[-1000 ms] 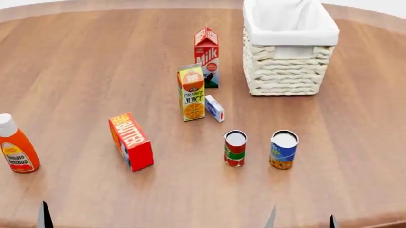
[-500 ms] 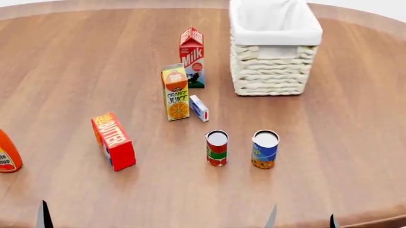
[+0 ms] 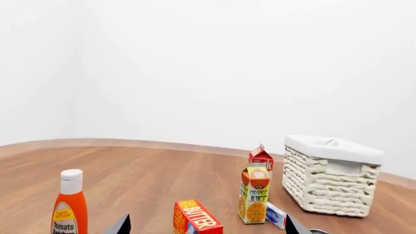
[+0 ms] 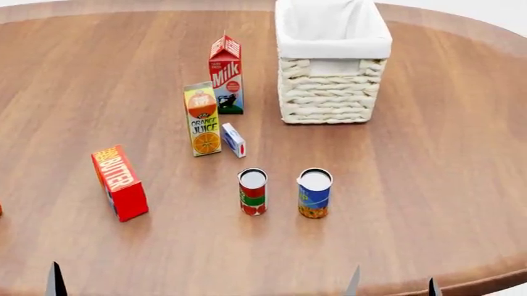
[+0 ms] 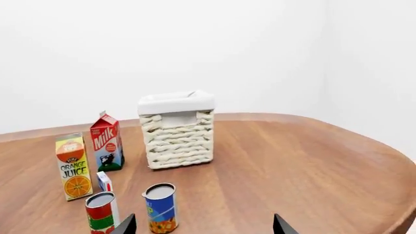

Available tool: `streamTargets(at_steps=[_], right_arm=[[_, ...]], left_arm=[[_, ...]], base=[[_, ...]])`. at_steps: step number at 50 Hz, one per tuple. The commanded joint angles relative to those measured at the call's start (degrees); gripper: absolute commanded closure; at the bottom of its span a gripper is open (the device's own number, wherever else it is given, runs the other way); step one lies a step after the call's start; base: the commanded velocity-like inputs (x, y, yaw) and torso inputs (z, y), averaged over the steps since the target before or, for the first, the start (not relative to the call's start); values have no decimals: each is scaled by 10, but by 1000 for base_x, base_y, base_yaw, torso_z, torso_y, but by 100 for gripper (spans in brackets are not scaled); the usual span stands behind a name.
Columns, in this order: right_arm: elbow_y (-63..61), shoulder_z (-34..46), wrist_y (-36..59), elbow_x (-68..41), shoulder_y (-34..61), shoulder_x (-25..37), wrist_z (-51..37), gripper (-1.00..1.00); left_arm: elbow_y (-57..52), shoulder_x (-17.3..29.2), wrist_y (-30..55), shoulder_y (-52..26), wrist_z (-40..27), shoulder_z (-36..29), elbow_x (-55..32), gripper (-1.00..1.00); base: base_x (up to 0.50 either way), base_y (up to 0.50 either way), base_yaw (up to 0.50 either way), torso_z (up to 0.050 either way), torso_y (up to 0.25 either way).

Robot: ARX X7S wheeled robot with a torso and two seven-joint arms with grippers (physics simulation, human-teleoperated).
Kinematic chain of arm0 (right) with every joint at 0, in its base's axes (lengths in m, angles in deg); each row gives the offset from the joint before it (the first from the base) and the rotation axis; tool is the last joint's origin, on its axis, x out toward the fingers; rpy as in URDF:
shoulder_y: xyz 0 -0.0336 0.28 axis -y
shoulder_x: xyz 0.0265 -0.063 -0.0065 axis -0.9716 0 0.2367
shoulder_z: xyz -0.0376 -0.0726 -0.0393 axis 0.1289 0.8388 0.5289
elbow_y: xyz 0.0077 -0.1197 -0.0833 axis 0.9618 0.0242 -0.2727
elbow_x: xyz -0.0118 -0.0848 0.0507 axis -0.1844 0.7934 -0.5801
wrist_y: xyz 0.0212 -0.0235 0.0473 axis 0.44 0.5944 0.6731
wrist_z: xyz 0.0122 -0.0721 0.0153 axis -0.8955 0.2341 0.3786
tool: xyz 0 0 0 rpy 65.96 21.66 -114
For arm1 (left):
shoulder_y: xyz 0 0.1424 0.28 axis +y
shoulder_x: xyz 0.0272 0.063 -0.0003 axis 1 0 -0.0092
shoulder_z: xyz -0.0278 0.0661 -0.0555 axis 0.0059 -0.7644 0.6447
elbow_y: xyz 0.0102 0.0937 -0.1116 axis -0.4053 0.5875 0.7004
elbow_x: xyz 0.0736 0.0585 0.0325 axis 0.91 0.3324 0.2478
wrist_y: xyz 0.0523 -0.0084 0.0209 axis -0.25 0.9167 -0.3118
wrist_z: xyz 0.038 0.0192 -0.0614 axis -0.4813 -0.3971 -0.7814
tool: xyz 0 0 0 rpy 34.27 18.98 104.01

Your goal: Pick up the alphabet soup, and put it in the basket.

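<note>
Soup: red can (image 4: 253, 192) at frame centre, upright beside blue can (image 4: 314, 193).
Basket (image 4: 330, 92): upper right, on bench (image 4: 428, 185).
Pincers: only tips visible; spread or pressed, cannot tell.

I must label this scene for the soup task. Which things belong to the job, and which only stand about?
For the job: blue can, probably the alphabet soup; wicker basket.

Only standing about: red can; milk carton; orange juice carton; butter box; small white and blue box; tomato ketchup bottle.
</note>
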State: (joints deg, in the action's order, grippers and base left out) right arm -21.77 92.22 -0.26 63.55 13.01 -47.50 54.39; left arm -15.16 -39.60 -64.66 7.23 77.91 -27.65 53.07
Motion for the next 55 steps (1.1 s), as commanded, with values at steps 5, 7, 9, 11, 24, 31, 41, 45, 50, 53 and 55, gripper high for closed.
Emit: streamTargets(at_steps=[5,7,9,11,24,31,41,45,50,53,55], right_arm=[[0,4,0,-6,1,5,-5,-100],[0,4,0,-8,2,6,-6,-100],[-1,4,2,-10,2,6,-6,-100],[0,5,1,-10,2,7,-7,-100],[3,11,0,-10,4,9,-11,-100],[-1,11,0,-15,2,12,-14,-100],[-1,11,0,-19,3,15,-18,-100],[1,12,-1,-20,4,16,-19,-100],[1,13,-1,-21,4,17,-21,-100],[1,14,-1,-21,4,18,-22,-100],[2,14,-1,-22,5,18,-22,-100]], left_arm=[[2,4,-1,-3,-6,-6,-2,-100],[2,5,-2,-3,-6,-6,-3,-100],[2,5,-2,-3,-7,-7,-3,-100],[1,6,-2,-2,-8,-8,-2,-100],[0,12,-6,-1,-12,-8,-8,-100],[-2,14,-8,2,-15,-7,-12,-100],[-5,17,-9,4,-18,-9,-14,-100],[-5,18,-9,4,-19,-11,-13,-100],[-6,19,-10,4,-21,-12,-14,-100],[-7,20,-10,5,-22,-13,-14,-100],[-6,20,-10,4,-23,-14,-15,-100]], base=[[0,-159,0,0,0],[0,-160,0,0,0],[0,-158,0,0,0],[0,-156,0,0,0],[0,-172,0,0,0],[0,-164,0,0,0],[0,-166,0,0,0],[0,-166,0,0,0],[0,-166,0,0,0],[0,-164,0,0,0],[0,-166,0,0,0]])
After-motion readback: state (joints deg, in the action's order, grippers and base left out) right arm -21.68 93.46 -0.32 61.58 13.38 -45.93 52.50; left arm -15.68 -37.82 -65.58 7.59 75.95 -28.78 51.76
